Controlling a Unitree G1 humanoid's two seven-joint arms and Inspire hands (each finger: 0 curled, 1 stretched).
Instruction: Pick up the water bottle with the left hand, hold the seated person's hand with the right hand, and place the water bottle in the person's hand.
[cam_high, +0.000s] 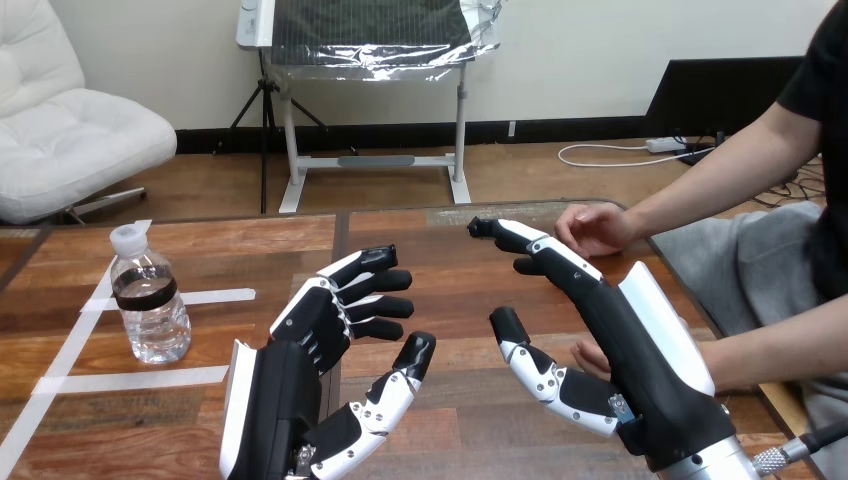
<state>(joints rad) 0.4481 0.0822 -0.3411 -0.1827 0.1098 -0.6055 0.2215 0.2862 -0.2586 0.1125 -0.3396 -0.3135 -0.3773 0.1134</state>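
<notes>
The left hand (305, 345), lowest in the head view, is raised over the table (470, 420) with its fingers straight and spread and its thumb apart, holding nothing. Its palm faces inward, toward the right hand (630, 330).

The water bottle (148, 295) stands upright on the table, cap on top, well apart from the left hand on its outer, back-of-hand side. It is about level with the knuckles and sits beside strips of white tape (160, 378). The bottle's long axis is vertical. The left hand is much the nearer of the two, and nothing lies between it and the bottle.

By this reading the pick-up has not begun. The reach would go outward, and the palm, now turned away from the bottle, would have to come round to face its side.

The right hand is also open and empty, with its fingers extended forward. One hand of the person (595, 228) lies just to the right of those fingers; whether they touch cannot be told. The person's other hand (588, 357) shows between the right hand's thumb and palm, partly hidden.
</notes>
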